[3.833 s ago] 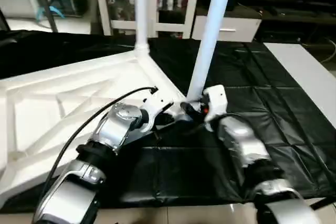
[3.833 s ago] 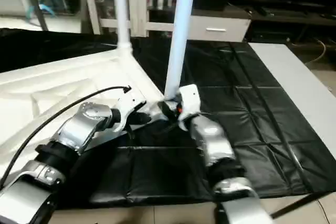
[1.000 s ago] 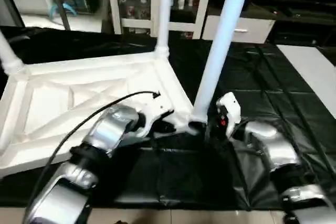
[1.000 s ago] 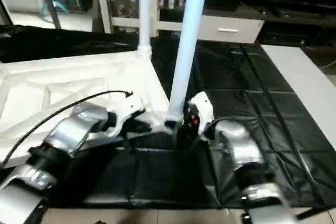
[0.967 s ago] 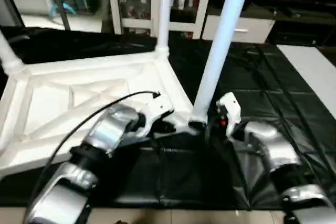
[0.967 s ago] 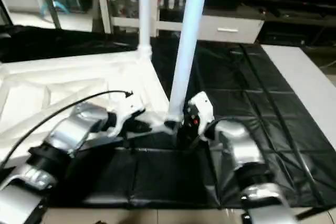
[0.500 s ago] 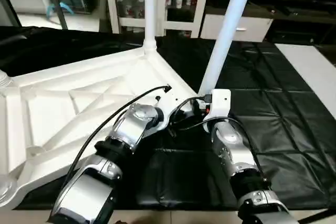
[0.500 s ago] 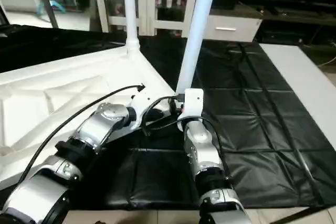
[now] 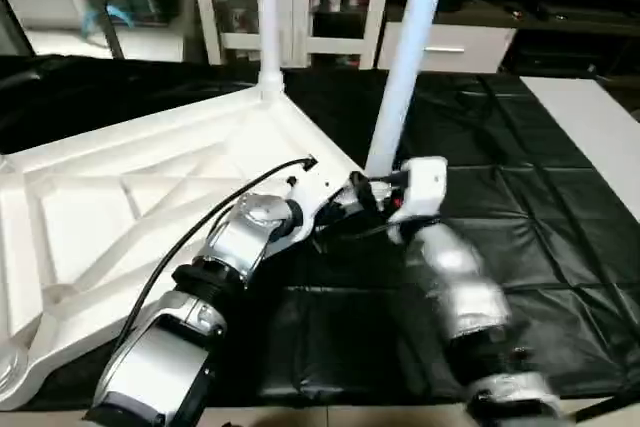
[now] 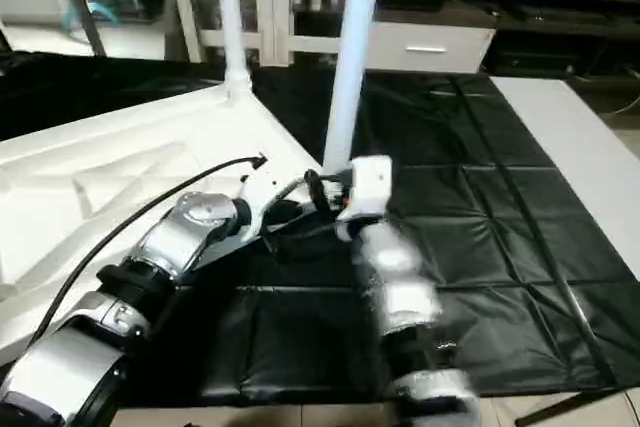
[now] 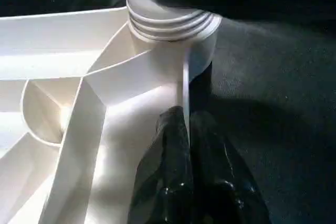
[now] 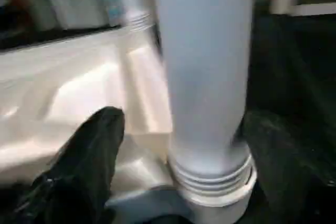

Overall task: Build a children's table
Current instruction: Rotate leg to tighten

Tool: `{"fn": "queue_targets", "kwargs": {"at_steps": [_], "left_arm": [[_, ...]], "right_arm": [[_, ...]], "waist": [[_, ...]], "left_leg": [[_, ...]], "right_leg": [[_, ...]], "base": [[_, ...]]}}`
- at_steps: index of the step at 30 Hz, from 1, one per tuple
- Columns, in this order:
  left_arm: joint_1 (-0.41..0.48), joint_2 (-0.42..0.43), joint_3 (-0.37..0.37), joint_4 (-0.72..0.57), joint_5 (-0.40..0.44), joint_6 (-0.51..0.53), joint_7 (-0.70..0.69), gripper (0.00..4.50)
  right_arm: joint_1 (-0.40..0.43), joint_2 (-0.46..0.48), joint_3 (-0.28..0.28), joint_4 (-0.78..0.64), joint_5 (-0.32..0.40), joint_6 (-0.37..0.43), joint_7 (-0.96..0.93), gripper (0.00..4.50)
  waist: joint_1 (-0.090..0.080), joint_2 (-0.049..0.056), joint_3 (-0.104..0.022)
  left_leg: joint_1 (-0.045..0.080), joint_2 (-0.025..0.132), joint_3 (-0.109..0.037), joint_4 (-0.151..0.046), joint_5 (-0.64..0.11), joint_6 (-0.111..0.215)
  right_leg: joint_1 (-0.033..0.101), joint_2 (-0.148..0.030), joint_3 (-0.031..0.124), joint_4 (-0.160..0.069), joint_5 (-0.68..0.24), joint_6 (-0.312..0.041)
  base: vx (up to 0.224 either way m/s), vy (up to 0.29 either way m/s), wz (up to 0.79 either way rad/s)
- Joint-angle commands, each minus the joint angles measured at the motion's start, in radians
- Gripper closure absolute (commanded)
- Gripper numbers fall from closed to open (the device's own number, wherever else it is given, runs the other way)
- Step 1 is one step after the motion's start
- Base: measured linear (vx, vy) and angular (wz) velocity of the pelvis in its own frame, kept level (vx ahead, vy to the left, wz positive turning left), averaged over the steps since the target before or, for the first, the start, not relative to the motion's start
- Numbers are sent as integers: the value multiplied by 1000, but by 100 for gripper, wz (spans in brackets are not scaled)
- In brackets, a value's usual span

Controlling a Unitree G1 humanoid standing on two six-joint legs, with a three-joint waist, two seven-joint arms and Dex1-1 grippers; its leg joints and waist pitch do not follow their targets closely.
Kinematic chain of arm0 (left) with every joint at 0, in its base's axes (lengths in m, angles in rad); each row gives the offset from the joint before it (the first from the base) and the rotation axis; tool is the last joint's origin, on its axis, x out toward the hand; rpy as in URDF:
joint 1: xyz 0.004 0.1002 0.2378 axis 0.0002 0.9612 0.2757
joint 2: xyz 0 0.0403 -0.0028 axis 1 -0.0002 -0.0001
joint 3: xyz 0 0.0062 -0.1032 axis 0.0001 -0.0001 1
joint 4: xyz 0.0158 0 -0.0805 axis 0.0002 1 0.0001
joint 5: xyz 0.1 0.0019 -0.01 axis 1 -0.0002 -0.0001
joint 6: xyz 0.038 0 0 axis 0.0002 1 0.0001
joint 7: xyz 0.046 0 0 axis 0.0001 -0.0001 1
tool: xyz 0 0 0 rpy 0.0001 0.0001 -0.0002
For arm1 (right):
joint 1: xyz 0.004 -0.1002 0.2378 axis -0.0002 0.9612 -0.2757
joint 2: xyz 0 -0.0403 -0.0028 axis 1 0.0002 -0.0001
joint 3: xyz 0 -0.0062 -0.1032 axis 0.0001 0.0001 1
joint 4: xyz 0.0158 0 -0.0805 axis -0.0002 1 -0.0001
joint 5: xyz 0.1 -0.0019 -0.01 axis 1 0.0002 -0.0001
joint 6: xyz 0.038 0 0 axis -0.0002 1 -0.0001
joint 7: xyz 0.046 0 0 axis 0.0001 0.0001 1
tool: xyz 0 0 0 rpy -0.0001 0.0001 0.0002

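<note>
So the tabletop (image 9: 150, 197) is lying ribbed side up on the black-covered work table (image 9: 520, 197), taking up the left half of the head view. Two legs are already standing in it: one leg (image 9: 268, 7) at top centre in the far corner socket, and the near leg (image 9: 405, 57) rising just right of centre out of the corner socket (image 11: 170, 32) right by the grippers.

The left gripper (image 11: 184, 124) is clenched tight, its closed tips resting against a thin rib of the top just below that socket. It's bracing, I'd say, not really carrying anything. The right gripper (image 12: 173, 145) has its fingers (image 12: 89, 156) spread wide on either side of the near leg's base, apart from the tube, so it's released.

Handling-wise, my guess: hollow moulded plastic, light and pretty stiff, but smooth and glossy, so the tube will want to slip or spin in black rubbery fingers. The long leg is a big lever, so grab it low, just above the ringed collar, and hold the top by a rib or rim near the socket rather than the flat panel.
</note>
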Motion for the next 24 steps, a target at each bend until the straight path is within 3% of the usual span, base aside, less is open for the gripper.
{"fn": "queue_targets", "kwargs": {"at_steps": [1,2,3,5,7,10,11,13,14,18,24], "left_arm": [[38,12,-24,5,-5,9,-64,450],[47,24,-39,-6,-4,9,-100,450],[47,24,-39,-6,-4,9,-100,450],[76,63,-91,-50,-8,28,-237,450],[82,71,-100,-63,-10,35,-265,450],[101,98,-134,-105,-17,47,-355,450],[132,142,-178,-180,-33,63,-470,450],[140,153,-188,-200,-37,69,-496,450],[153,169,-202,-233,-43,83,-532,450],[166,178,-208,-268,-47,105,-556,450],[174,188,-213,-300,-43,124,-555,450]], "right_arm": [[10,-65,66,-43,14,65,192,31],[16,-116,77,-53,25,91,270,16],[16,-116,77,-53,25,91,270,16],[23,-241,99,-57,25,113,434,3],[23,-261,106,-56,20,108,457,3],[17,-305,118,-52,15,108,504,3],[12,-344,129,-81,42,129,588,3],[12,-353,133,-95,53,137,615,3],[13,-368,140,-119,72,154,664,3],[14,-380,164,-137,89,169,732,3],[17,-397,220,-129,60,159,806,3]], "waist": [[8,6,-64],[12,4,-65],[11,5,-65],[15,2,-66],[18,2,-65],[27,2,-64],[31,0,-63],[36,2,-63],[39,5,-60],[48,4,-59],[49,1,-64]], "left_leg": [[-4,23,-5,-68,-265,48],[-5,22,-5,-65,-238,56],[-7,22,-2,-62,-225,68],[-6,24,-1,-61,-218,76],[-6,26,-1,-60,-210,76],[5,30,0,-62,-232,61],[7,31,0,-63,-243,57],[8,34,-2,-65,-253,56],[13,34,1,-66,-274,48],[16,36,0,-69,-303,33],[6,32,-1,-67,-262,34]], "right_leg": [[59,-51,47,-63,-239,-190],[66,-51,45,-60,-211,-200],[62,-55,47,-58,-201,-211],[62,-58,46,-61,-221,-218],[62,-59,46,-62,-230,-224],[54,-59,46,-63,-265,-230],[52,-58,46,-63,-275,-229],[55,-59,46,-61,-282,-228],[48,-57,47,-65,-297,-225],[46,-57,47,-66,-329,-210],[54,-59,47,-62,-300,-203]], "base": [[0,0,0],[0,0,0],[0,0,0],[0,0,0],[0,0,0],[0,0,0],[0,0,0],[0,0,0],[0,0,0],[0,0,0],[0,0,0]]}}
